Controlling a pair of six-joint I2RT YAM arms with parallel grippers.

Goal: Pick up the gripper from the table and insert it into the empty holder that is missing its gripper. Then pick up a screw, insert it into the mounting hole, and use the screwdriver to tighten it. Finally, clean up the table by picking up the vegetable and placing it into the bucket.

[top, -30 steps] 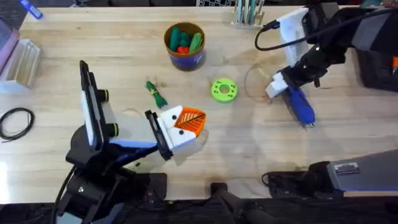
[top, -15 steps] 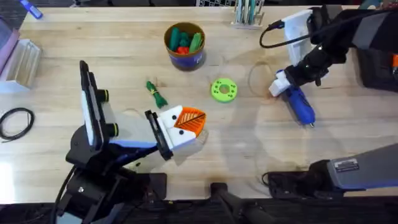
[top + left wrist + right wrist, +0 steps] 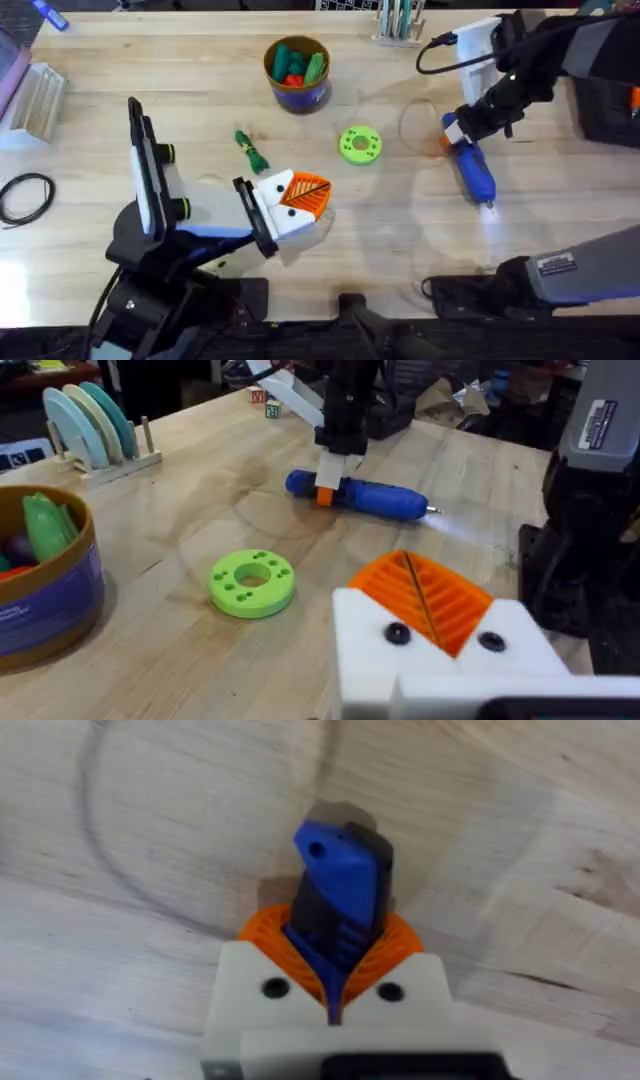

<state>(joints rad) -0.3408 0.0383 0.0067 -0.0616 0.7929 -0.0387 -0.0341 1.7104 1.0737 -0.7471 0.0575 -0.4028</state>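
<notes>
The blue screwdriver point(image 3: 472, 168) lies low on the table at the right, its metal tip point(image 3: 489, 204) toward the front with a pale glow beside it. My right gripper point(image 3: 457, 129) is shut on the screwdriver's rear end point(image 3: 338, 885), which sits between the orange pads point(image 3: 268, 932). My left gripper point(image 3: 300, 200) hovers at centre-left, shut. Its white holder blocks point(image 3: 440, 650) carry orange ridged gripper pieces point(image 3: 425, 592) and two dark screw heads point(image 3: 397, 632). The dark-green vegetable point(image 3: 252, 150) lies behind the left gripper. The bucket point(image 3: 297, 72) stands at the back.
A bright green disc point(image 3: 360, 144) with holes lies between the bucket and the screwdriver. The bucket holds green and red toys. A plate rack point(image 3: 95, 425) stands at the back, a clear box point(image 3: 35, 95) and a black cable loop point(image 3: 25, 195) at the left.
The right gripper shifted slightly right and back along the screwdriver. The screwdriver swung a little, its tip moving left, and a pale glow appeared by the tip. The left arm stayed still.
</notes>
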